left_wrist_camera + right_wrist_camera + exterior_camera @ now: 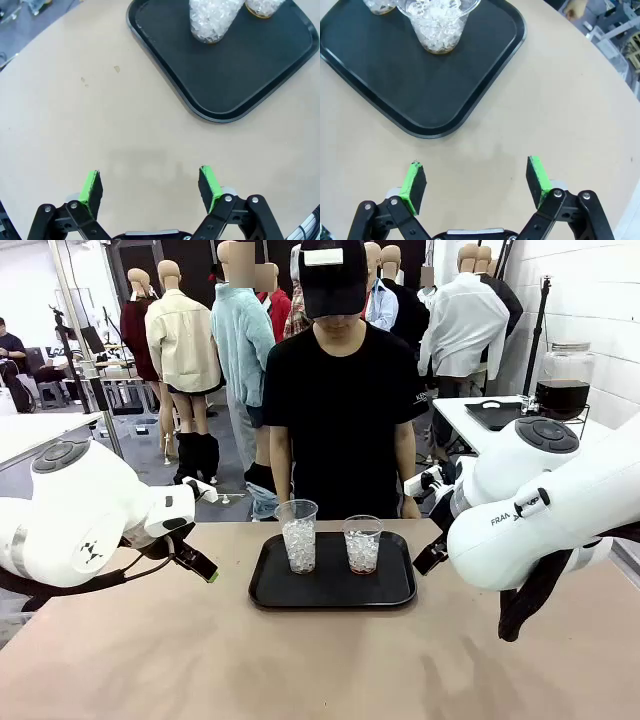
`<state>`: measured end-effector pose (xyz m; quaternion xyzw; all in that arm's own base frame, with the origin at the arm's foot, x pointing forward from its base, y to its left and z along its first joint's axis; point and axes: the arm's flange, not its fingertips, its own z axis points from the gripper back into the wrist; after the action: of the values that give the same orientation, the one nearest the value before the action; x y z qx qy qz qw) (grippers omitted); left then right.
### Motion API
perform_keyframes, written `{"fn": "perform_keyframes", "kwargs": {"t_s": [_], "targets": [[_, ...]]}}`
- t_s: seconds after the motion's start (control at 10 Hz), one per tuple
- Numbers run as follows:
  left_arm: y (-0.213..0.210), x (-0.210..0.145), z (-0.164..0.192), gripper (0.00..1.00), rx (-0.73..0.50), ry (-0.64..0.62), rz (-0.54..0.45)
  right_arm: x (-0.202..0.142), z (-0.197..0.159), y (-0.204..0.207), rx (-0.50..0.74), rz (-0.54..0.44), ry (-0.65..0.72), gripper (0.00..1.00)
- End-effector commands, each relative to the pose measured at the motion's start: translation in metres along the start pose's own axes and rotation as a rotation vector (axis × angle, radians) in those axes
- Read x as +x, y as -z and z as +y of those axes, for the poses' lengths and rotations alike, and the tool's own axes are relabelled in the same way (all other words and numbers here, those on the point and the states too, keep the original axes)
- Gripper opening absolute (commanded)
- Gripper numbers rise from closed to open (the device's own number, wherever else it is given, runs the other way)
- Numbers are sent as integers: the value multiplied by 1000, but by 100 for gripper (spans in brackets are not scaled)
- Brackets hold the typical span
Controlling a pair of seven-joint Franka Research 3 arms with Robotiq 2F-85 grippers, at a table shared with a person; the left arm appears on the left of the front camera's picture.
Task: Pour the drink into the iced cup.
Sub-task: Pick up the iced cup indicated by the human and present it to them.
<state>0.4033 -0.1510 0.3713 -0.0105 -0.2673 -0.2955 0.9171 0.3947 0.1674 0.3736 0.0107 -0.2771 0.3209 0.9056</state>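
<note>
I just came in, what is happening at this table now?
Nothing is handled yet. A taller clear plastic cup and a shorter clear plastic cup, both full of ice, stand on a black tray; the shorter one has a little reddish liquid at its bottom. The left tool and the right tool hang open and empty beside the tray. A person in black stands behind the table.

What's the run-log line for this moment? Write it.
left end effector: open, empty; right end effector: open, empty; left cup, right cup: iced, upright on tray
</note>
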Motion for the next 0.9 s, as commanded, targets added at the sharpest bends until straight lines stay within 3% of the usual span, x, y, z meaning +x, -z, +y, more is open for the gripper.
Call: {"fn": "perform_keyframes", "kwargs": {"t_s": [0.0,0.8], "targets": [[0,0,0,100,0,0,0,0,0,0,0,0,0,100],[0,0,0,100,0,0,0,0,0,0,0,0,0,100]]}}
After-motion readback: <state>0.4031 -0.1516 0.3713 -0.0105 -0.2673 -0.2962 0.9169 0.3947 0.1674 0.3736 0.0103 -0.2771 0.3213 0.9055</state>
